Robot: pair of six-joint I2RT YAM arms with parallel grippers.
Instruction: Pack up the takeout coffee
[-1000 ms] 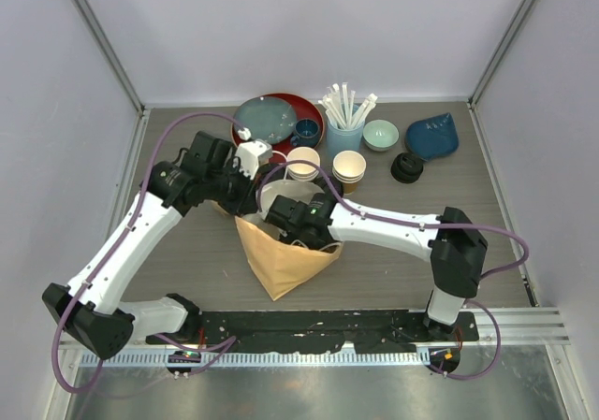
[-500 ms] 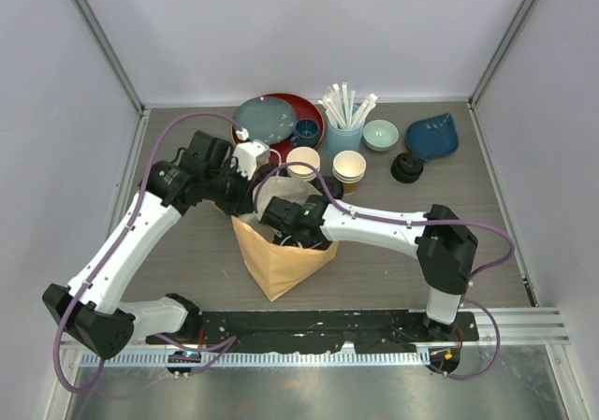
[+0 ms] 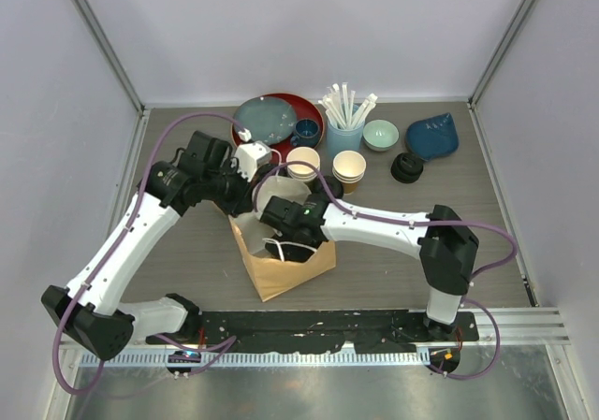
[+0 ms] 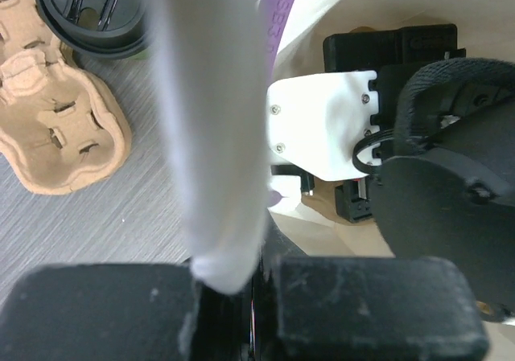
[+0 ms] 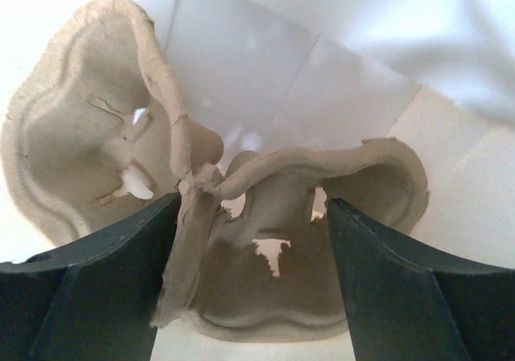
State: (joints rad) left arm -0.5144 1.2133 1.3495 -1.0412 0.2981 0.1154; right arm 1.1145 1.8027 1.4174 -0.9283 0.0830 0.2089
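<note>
A brown paper bag (image 3: 281, 266) stands open mid-table. My left gripper (image 3: 245, 192) is shut on its back rim; in the left wrist view the white handle runs up from the shut gripper (image 4: 257, 274). My right gripper (image 3: 290, 244) reaches down inside the bag. It stands open (image 5: 253, 272) around a grey pulp cup carrier (image 5: 282, 248), whose torn wall leans on the left finger (image 5: 88, 289). One takeout coffee cup with a black lid (image 4: 88, 14) shows outside the bag, beside another pulp carrier (image 4: 56, 128). I see another lidded cup behind the bag.
Two stacks of lidless cups (image 3: 302, 165) (image 3: 348, 166) stand just behind the bag. Further back are a blue cup of straws (image 3: 344, 132), a red plate (image 3: 277, 119), a green bowl (image 3: 380, 135), a blue dish (image 3: 430, 137) and a black round item (image 3: 408, 167).
My right gripper has opened inside the bag, letting go of the pulp carrier. The bag's front has sagged and shifted slightly. My left gripper keeps its hold on the rim.
</note>
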